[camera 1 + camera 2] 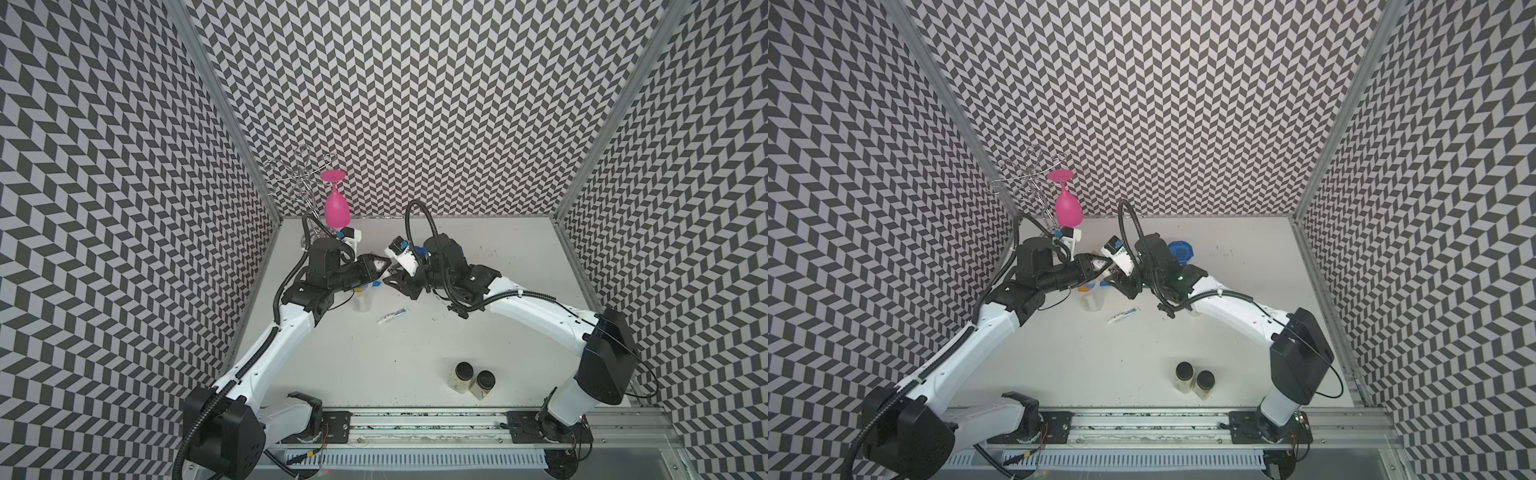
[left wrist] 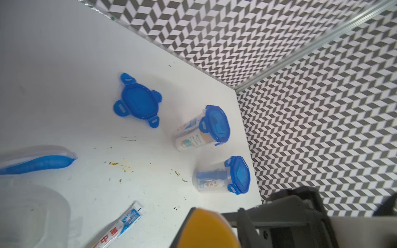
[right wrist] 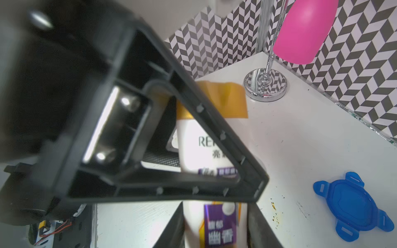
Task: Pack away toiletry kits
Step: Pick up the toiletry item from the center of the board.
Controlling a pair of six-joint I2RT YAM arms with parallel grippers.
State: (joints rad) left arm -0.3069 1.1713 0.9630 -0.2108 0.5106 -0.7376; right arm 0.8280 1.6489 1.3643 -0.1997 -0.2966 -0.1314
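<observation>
Pink wine glass (image 1: pixel 336 210) — two black-capped jars (image 1: pixel 463 375)

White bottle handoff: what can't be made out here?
- Whether the left gripper grips the white bottle: the arms cover the contact in both top views; the right wrist view shows one finger across it, the other hidden.
- Contents of the open tub: under the left arm from above; blurred and edge-cut in the left wrist view.
- Bottle label: crossed by that finger, cut by the frame edge.
</observation>
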